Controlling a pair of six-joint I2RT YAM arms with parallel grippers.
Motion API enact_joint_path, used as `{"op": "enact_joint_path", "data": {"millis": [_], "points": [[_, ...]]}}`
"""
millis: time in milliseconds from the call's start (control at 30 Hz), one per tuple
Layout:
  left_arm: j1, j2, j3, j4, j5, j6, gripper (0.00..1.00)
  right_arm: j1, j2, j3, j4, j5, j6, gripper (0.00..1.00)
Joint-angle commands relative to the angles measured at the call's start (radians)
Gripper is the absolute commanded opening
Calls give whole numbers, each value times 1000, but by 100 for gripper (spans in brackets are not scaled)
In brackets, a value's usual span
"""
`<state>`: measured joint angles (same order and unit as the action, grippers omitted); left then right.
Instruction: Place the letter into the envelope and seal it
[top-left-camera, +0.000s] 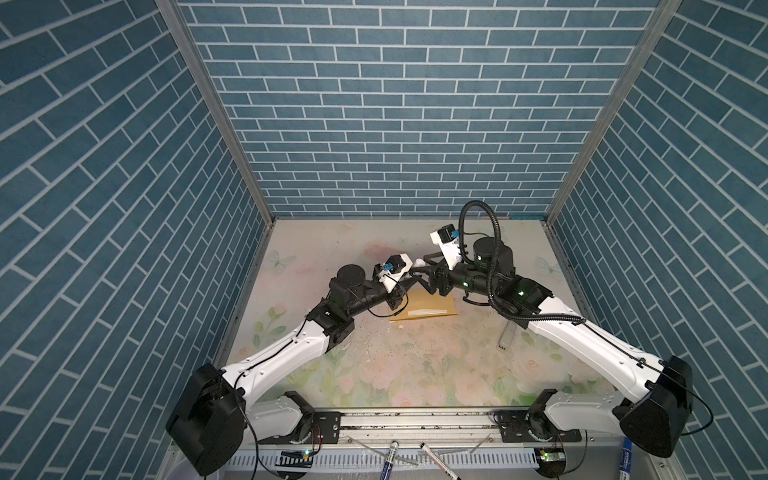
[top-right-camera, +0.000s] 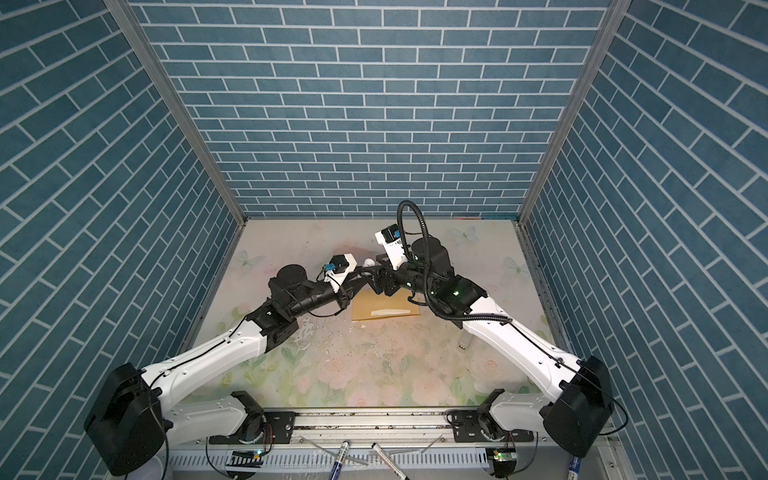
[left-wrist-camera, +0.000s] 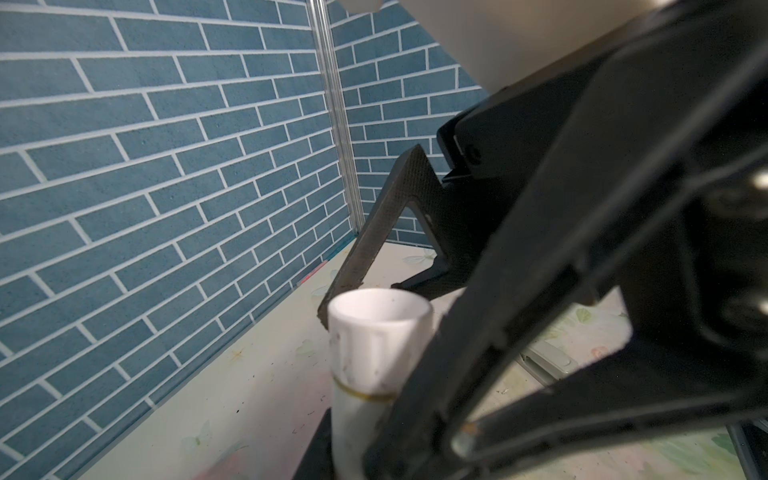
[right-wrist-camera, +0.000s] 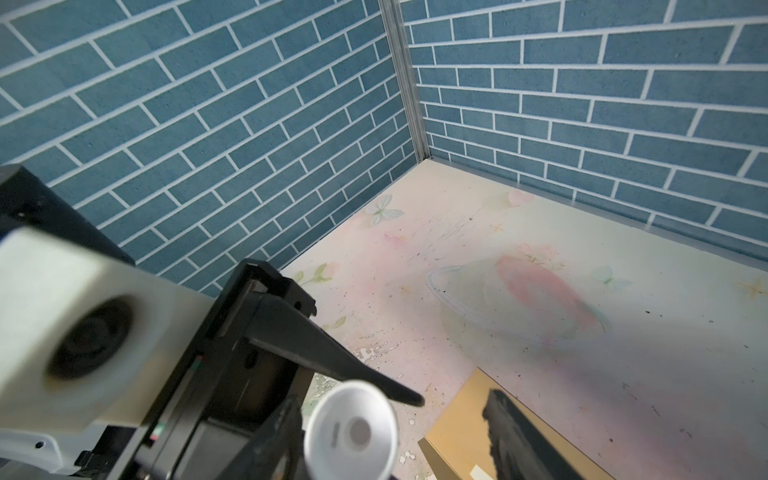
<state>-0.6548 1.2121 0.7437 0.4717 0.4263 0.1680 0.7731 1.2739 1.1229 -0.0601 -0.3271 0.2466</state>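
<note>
- The left end effector (top-left-camera: 413, 270) is clamped on a white glue stick (left-wrist-camera: 380, 332), held in the air above the far edge of the envelope (top-left-camera: 432, 305). The envelope lies flat on the surface.
- The right end effector (top-left-camera: 428, 269) faces it with its fingers (left-wrist-camera: 374, 232) apart and empty, one tip just beside the stick's ridged end.
- The step looks like handing the stick from the left gripper to the right. It goes best if the right fingers square up around the ridged end, pinch fully, and hold the stick while the left grip opens and lets go.
- Whether the ridged end is a cap or a twist base cannot be told.
- No loose letter shows. A pale sliver (top-left-camera: 424, 311) on the envelope may be its edge or the flap's strip.
- The envelope's far edge is hidden under both end effectors, so the flap's position is unclear.
</note>
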Motion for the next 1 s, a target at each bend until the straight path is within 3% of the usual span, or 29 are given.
{"op": "enact_joint_path", "data": {"millis": [0, 233, 467, 533, 633, 733, 833, 967], "points": [[-4, -1, 28, -2, 17, 5, 0, 6, 19, 66, 13, -39, -3, 64], [-3, -1, 34, -7, 21, 7, 0, 6, 37, 73, 11, -85, 19, 51], [-3, 0, 36, -25, 10, 11, 0, 6, 50, 66, 25, -118, 46, 18], [-3, 2, 37, -38, 5, 20, 6, 6, 48, 60, 23, -107, 46, 8], [-3, -2, 44, -94, -9, 53, 26, 4, 33, 53, 0, -35, 39, 0], [-4, -15, 56, -196, -41, 122, 48, -3, -1, 35, -41, 102, 15, 0], [-10, -19, 80, -345, -69, 213, 64, -34, -40, -6, -80, 223, 7, 0], [-50, 9, 95, -465, -141, 308, 72, -84, -75, -62, -129, 357, 6, 0]]}}
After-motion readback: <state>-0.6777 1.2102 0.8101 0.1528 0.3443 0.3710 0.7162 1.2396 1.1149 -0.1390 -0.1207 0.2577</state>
